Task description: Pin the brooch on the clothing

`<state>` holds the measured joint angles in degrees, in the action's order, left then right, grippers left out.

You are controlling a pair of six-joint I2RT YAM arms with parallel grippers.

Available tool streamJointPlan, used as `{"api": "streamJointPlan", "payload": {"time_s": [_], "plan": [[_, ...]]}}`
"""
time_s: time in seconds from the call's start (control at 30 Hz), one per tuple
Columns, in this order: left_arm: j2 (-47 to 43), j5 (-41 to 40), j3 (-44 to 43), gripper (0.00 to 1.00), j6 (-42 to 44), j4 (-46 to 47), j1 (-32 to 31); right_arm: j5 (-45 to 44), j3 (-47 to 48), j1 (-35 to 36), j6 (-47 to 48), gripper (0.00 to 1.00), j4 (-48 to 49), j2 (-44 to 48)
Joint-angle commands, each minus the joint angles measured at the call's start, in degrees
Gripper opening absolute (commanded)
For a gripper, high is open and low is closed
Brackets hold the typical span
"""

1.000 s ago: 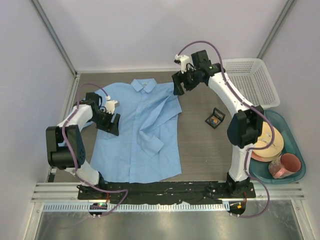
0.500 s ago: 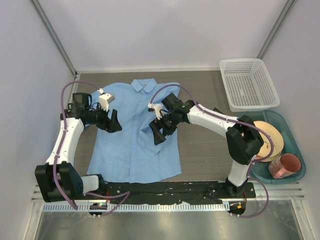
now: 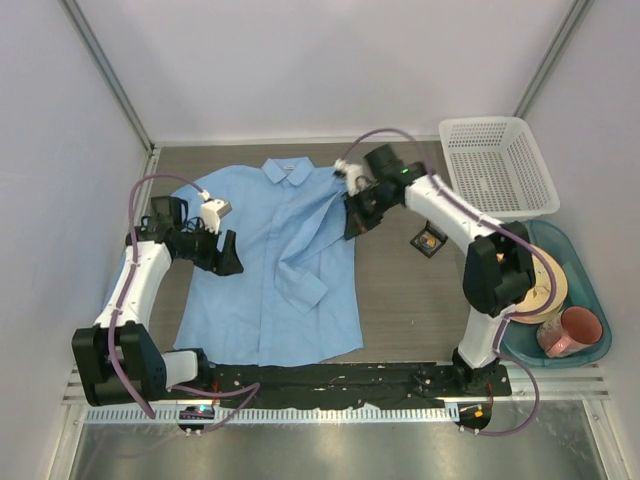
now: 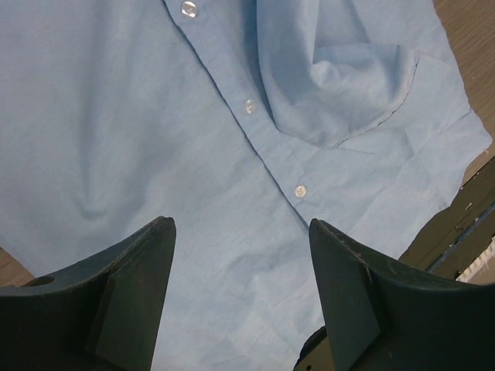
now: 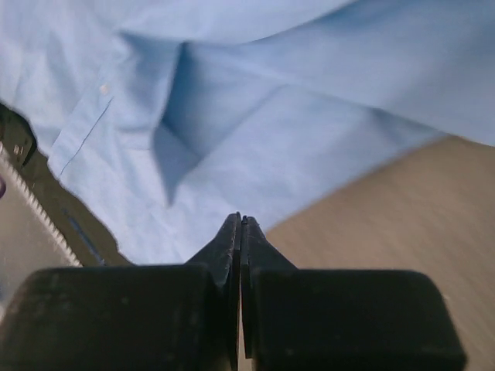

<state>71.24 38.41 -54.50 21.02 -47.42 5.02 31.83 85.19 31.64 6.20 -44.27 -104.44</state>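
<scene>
Overhead alone shows the brooch [image 3: 430, 240] in its case [image 3: 419, 247]; wrist views show left gripper [image 4: 240, 226] spread, right gripper [image 5: 240, 220] pressed together.

One camera looks down from high up on the whole table [image 3: 400, 290]. Two wrist cameras sit very close above the blue shirt [image 3: 270, 270]. All three see that shirt.
</scene>
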Motion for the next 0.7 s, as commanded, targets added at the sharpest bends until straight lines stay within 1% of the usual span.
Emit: {"api": "streamJointPlan", "payload": {"time_s": [0.0, 0.03, 0.07, 0.1, 0.13, 0.17, 0.2, 0.23, 0.33, 0.43, 0.5, 0.57, 0.67], "plan": [[0.8, -1.0, 1.3, 0.74, -0.3, 2.5, 0.3, 0.2, 10.4, -12.0, 10.7, 0.05, -15.7, 1.4], [1.3, -0.5, 1.3, 0.73, -0.6, 2.9, 0.3, 2.6, 12.6, -12.3, 11.5, 0.17, -17.9, 0.8], [1.7, -0.3, 1.4, 0.74, -1.0, 3.4, 0.3, 4.7, 12.7, -12.3, 12.2, 0.48, -19.4, 0.6], [2.4, 0.0, 1.3, 0.73, -1.8, 4.2, 0.3, 7.0, 12.2, -11.4, 12.2, 0.62, -19.9, 0.6], [2.7, 1.0, 1.2, 0.74, -1.8, 4.3, 0.3, 10.6, 9.7, -10.7, 11.1, 0.73, -18.9, 0.9], [2.8, 1.5, 1.1, 0.74, -1.8, 4.1, 0.3, 10.8, 8.2, -9.7, 10.2, 0.83, -17.1, 1.3], [2.8, 1.6, 0.9, 0.75, -1.9, 3.9, 0.3, 10.7, 6.7, -8.0, 9.4, 0.85, -13.3, 2.0], [2.7, 1.5, 0.5, 0.75, -1.9, 3.6, 0.3, 10.4, 4.3, -4.9, 7.7, 0.86, -11.6, 2.1], [2.2, 1.1, 0.2, 0.77, -0.4, 1.3, 0.3, 8.9, 1.3, 1.2, 5.0, 0.87, -5.1, 1.5], [1.4, 0.6, 0.1, 0.77, 0.5, -0.1, 0.3, 6.8, -0.1, 4.9, 2.3, 0.87, 0.8, -0.7], [1.0, 0.5, 0.7, 0.77, 0.5, 0.1, 0.3, 3.5, -0.3, 6.8, 1.5, 0.87, 4.4, -2.2], [0.2, 0.6, 1.0, 0.77, 0.3, 0.5, 0.3, 2.1, 1.0, 9.1, 1.8, 0.86, 5.1, -5.4], [0.0, 0.9, 1.2, 0.77, 0.3, 0.7, 0.3, 2.0, 3.1, 10.7, 1.8, 0.85, 4.1, -9.1]]}}
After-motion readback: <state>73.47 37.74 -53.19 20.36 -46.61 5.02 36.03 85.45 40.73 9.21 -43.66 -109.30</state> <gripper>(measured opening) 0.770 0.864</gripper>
